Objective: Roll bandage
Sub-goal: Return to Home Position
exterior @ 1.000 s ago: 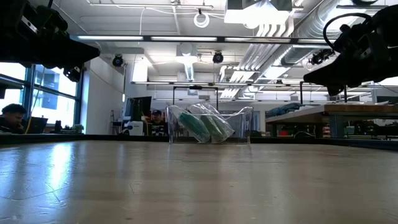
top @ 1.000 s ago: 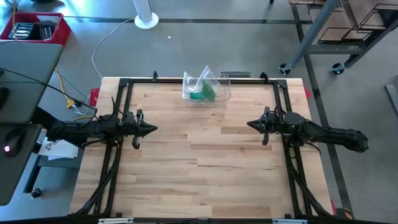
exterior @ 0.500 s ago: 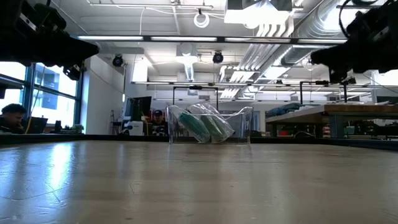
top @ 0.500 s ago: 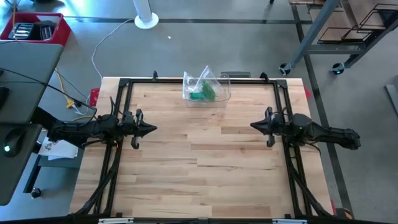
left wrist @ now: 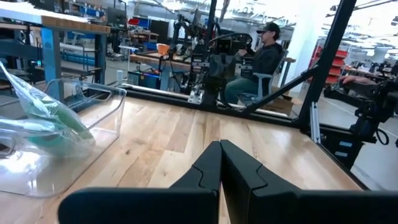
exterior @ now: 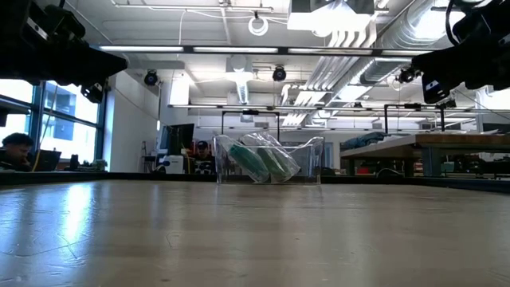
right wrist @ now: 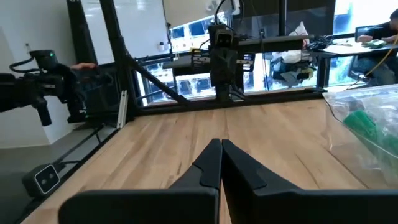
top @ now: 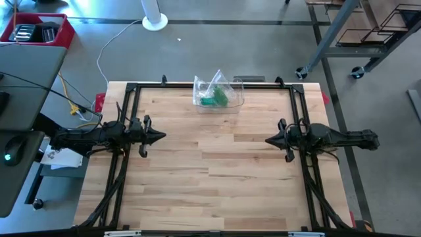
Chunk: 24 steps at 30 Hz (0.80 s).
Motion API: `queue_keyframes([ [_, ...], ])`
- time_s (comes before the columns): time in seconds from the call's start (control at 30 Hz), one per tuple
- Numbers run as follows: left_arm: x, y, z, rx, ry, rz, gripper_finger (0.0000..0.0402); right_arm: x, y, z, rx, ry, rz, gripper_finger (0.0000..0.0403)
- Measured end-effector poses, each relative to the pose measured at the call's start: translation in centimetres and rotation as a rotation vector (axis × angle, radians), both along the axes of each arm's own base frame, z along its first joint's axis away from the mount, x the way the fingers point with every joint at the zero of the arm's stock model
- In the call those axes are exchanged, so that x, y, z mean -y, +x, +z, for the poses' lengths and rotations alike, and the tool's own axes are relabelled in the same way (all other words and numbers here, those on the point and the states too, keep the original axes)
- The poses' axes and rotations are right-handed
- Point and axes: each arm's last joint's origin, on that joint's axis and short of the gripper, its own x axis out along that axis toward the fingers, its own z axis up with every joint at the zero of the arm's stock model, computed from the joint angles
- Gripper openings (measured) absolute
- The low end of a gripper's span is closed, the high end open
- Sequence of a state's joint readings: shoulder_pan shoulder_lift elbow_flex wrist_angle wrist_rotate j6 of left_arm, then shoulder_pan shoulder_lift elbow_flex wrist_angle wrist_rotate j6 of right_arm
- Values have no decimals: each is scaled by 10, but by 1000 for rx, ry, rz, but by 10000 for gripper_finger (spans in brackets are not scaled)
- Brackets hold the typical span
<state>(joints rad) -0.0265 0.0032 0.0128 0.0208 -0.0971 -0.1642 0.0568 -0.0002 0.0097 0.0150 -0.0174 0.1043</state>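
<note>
Our left gripper [top: 160, 137] hangs above the left side of the wooden table [top: 210, 178], its two fingers pressed together with nothing between them. Our right gripper [top: 268, 140] mirrors it over the right side, likewise closed and empty, and the two tips face each other across the table's middle. Both are well apart from the transparent bin [top: 241, 92], which stands at the middle of the far edge. The bin holds the zip bag [top: 218, 81] with the green bandage [top: 214, 100] inside.

As we judge it, the packing is done and only the homing is left. We should bring each arm to rest on its own side, level and off the wood, with the fingers closed. We should sweep nowhere towards the far edge, so the bin is not nudged.

By count we see two arms, two grippers, one bin and one bag. The low view shows two green bands side by side in the bag, and we cannot tell whether that is one roll or two
</note>
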Motion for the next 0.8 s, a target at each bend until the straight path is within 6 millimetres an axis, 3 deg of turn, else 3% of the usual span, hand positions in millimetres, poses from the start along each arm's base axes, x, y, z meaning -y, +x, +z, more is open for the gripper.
queue_keyframes([
  [0.57, 0, 0, -1, -7, 10, 0, 0, 2, 0, 0, -3, 0, -20, 0],
  [0.7, 0, 0, -1, -20, 187, 5, 0, 2, 0, 0, -3, 0, -20, 0],
  [0.8, 0, 0, -1, -23, 226, 6, 0, 2, 1, 0, -4, 0, -20, 0],
])
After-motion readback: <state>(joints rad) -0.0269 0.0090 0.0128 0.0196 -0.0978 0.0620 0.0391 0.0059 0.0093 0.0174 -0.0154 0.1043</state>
